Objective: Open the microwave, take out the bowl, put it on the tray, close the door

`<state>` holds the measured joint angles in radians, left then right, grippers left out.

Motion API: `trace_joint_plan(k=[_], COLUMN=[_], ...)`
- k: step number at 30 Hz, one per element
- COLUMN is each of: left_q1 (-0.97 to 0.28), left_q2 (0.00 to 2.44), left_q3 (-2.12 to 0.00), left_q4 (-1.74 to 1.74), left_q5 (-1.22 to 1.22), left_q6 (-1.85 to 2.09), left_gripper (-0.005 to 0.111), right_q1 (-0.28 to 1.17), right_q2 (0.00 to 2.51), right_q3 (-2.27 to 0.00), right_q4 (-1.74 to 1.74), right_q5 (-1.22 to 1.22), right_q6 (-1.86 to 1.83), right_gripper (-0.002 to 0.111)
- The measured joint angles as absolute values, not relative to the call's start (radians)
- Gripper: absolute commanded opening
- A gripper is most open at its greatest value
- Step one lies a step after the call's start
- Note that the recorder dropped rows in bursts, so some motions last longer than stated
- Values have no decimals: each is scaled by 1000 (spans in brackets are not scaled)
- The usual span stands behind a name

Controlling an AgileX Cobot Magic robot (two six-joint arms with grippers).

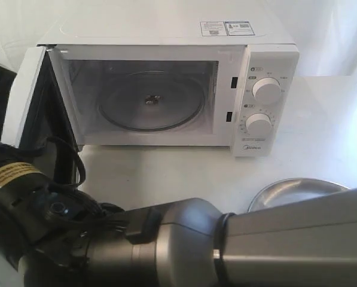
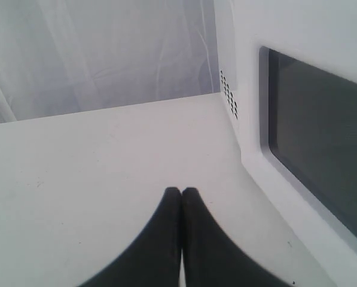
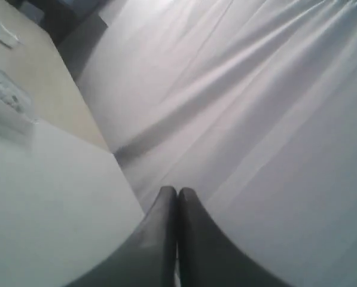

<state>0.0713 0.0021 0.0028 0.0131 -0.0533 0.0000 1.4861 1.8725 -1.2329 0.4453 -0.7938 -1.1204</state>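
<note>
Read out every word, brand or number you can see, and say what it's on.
"Midea": logo on the microwave front, under the lower knob.
Stickers on its top: print too small to read.
Marks around that knob and the upper knob: blurred, unreadable.
Yellow label, exterior view lower left: unreadable.

The left gripper (image 2: 181,192) is closed, its two dark fingers (image 2: 160,245) pressed together with the tips touching. The right gripper (image 3: 177,191) is closed in the same way, with no gap between its tips. In the exterior view a thick grey arm link (image 1: 280,239) lies across the lower right of the frame. It narrows toward the lower centre and meets a black joint (image 1: 46,215) hung with cables at the lower left.
</note>
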Motion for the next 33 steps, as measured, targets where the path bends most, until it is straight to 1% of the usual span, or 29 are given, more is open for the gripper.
trace_joint_plan(k=[3,6,8,10,13,16,25,29,32,33], left_q1=[71,71,71,71,71,71,71,71,71,71], left_q2=[2,2,2,2,2,2,2,2,2,2], left_q3=[3,3,3,3,3,3,3,3,3,3], left_q4=[13,13,13,13,13,13,13,13,13,13], left_q5=[-53,-53,-53,-53,-53,-53,-53,-53,-53,-53], left_q6=[0,0,0,0,0,0,0,0,0,0], left_gripper=[0,0,0,0,0,0,0,0,0,0], right_q1=[1486,1482,1449,1376,1265,1223,1226,1259,1317,1352], right_q2=[1875,1875,1873,1863,1843,1814,1781,1764,1691,1615], right_q3=[-1234,-1238,-1238,-1238,-1236,-1236,-1236,-1200,-1135,-1085], right_q4=[684,894,1022,1138,1299,1379,1418,1420,1378,1341], right_q5=[-874,-1048,-1142,-1165,-1199,-1217,-1211,-1209,-1070,-921], right_q6=[-1455,-1743,-1912,-2004,-2027,-1996,-1953,-1884,-1787,-1727], right_gripper=[0,0,0,0,0,0,0,0,0,0])
